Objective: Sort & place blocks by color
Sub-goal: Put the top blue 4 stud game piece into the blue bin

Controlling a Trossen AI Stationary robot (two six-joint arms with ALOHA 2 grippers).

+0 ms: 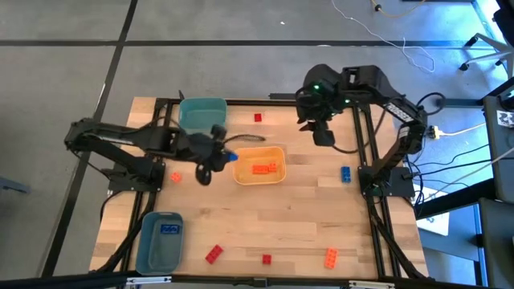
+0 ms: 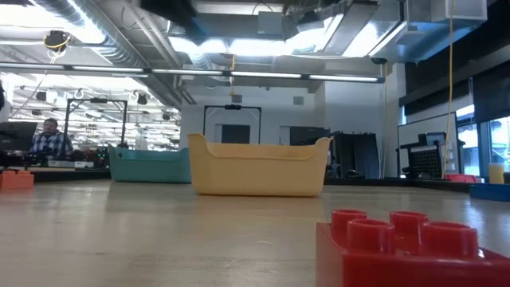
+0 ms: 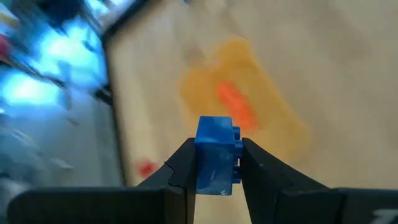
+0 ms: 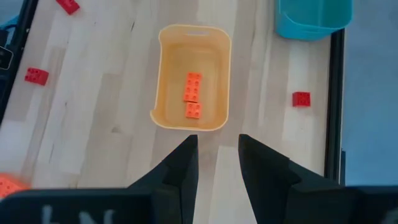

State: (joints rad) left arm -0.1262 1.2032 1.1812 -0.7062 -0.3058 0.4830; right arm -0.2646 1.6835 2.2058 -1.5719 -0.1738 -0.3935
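Observation:
My left gripper (image 3: pixel 216 177) is shut on a blue block (image 3: pixel 216 155) and hangs above the table beside the left end of the yellow-orange bin (image 1: pixel 259 165); the block also shows in the high view (image 1: pixel 230 157). That bin holds two orange blocks (image 4: pixel 192 94). My right gripper (image 4: pixel 217 146) hovers high over the table's far right part (image 1: pixel 323 132), open, with nothing between its fingers. Loose on the table lie red blocks (image 1: pixel 258 118) (image 1: pixel 214 254) (image 1: pixel 267 259), orange blocks (image 1: pixel 330 257) (image 1: pixel 175 177) and a blue block (image 1: pixel 345 173). My left gripper pinches the blue block by its studded top and its bottom between its two fingers. The fingers slant downward from the table's left side. The block is lifted clear of the table, with its studs (image 3: pixel 237 134) turned sideways toward one finger.
A teal bin (image 1: pixel 202 115) stands at the far edge, left of centre. A blue bin (image 1: pixel 159 241) at the near left holds a blue block (image 1: pixel 169 229). Black frame rails run along the table's sides. A person (image 2: pixel 52 142) sits in the room beyond the table.

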